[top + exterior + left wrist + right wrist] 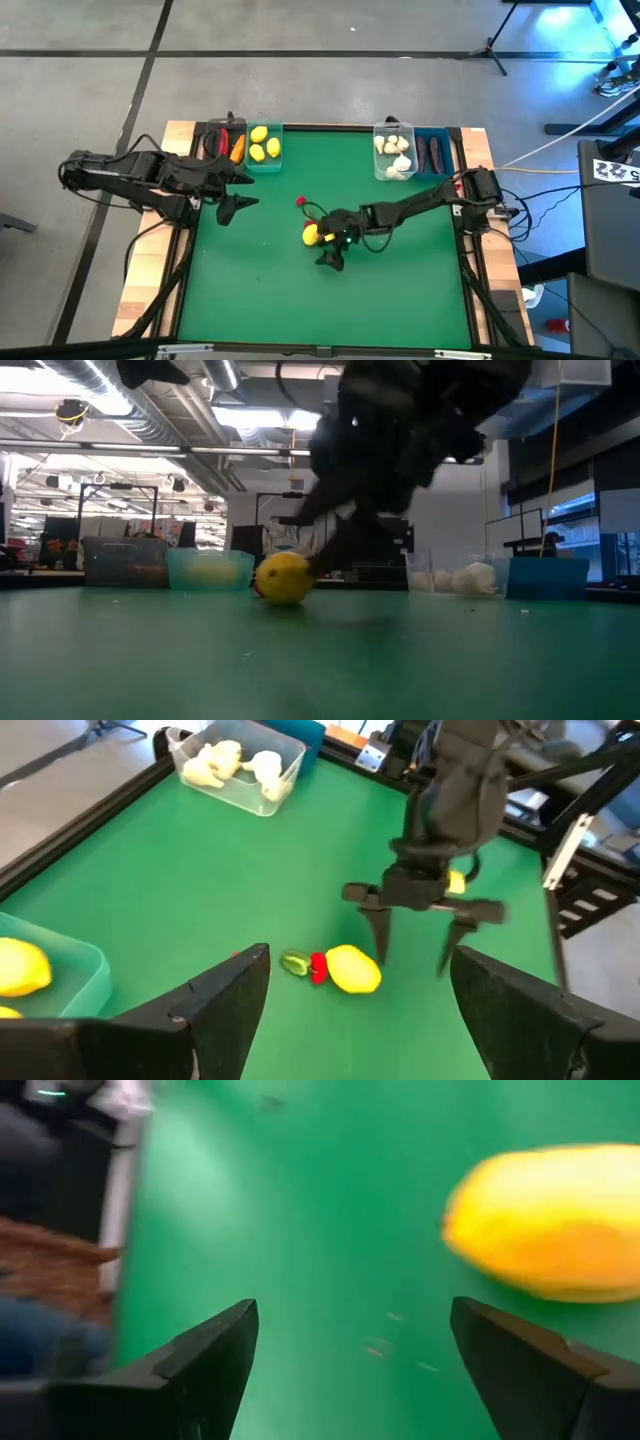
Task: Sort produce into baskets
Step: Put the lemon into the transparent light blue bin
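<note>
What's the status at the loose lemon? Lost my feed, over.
Right tool open, just beside the lemon, not gripping. Left tool open, waiting near the teal bin. Small red berry touching the lemon, may get in the way.

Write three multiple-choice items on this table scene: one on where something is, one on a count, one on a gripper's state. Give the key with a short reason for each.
1. Where is the loose lemon?
A. In the teal bin
B. On the green mat, near the right gripper
C. In the blue bin

2. How many lemons lie in the teal bin?
A. Three
B. One
C. Six

3. How do the fingers of the right gripper stand?
A. Shut on the lemon
B. Shut on a garlic bulb
C. Open, holding nothing

Answers:
1. B: the high view shows the lemon on the mat mid-table, right beside the right gripper.
2. A: three yellow pieces show inside the teal bin from above.
3. C: the left wrist view shows its two fingers spread apart above the mat, with the lemon off to one side.
</note>
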`<action>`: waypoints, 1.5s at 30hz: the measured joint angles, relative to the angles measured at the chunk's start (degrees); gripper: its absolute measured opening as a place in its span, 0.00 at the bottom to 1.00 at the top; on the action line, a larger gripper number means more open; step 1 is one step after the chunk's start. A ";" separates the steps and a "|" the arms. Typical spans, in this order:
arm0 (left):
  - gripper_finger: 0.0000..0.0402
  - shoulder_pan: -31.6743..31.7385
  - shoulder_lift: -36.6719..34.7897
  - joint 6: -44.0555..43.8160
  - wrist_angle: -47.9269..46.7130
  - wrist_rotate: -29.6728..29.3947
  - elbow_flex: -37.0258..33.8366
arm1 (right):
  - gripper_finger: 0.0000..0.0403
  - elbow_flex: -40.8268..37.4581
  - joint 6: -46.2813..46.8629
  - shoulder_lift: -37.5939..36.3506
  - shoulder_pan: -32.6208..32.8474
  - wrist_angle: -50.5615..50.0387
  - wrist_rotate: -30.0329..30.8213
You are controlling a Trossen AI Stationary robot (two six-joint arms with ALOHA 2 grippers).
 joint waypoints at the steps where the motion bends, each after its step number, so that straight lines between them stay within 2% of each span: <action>1: 0.76 0.00 0.48 0.42 -0.08 -0.34 0.00 | 0.82 0.82 -0.21 -0.28 -0.26 -0.01 -2.17; 4: 0.76 0.00 3.10 2.30 -0.07 -1.86 0.00 | 0.82 3.93 -1.79 -1.78 -0.26 -0.28 -7.28; 7: 0.76 0.00 6.37 2.50 2.98 -4.02 -1.43 | 0.82 7.53 -4.37 -4.50 -0.11 -5.58 -8.10; 10: 0.76 -0.06 9.39 3.20 9.61 -4.48 -6.03 | 0.82 11.06 -7.52 -8.08 -0.27 -13.71 -7.33; 13: 0.76 -0.31 12.44 1.49 16.54 -5.98 -11.52 | 0.82 15.24 -11.05 -12.56 -0.27 -24.45 -3.32; 17: 0.76 -0.71 17.79 -3.10 24.37 -11.89 -17.50 | 0.82 20.41 -13.28 -17.85 -0.14 -39.31 5.94; 19: 0.76 -1.37 20.86 -2.73 29.97 -14.30 -19.24 | 0.82 21.78 -13.34 -20.25 -0.15 -42.70 10.03; 26: 0.76 -4.62 33.78 5.52 47.11 -15.15 -20.33 | 0.82 22.07 -13.32 -25.28 -0.24 -46.93 19.11; 33: 0.76 -6.74 45.36 8.59 54.07 -15.22 -20.33 | 0.82 22.05 -13.06 -25.54 -0.22 -49.83 19.90; 37: 0.76 -8.31 48.01 8.42 57.85 -15.99 -20.20 | 0.82 22.05 -13.04 -25.52 -0.22 -51.21 19.90; 45: 0.76 -10.21 48.84 15.97 63.37 -13.08 -20.28 | 0.82 22.05 -13.02 -25.52 -0.22 -53.26 19.88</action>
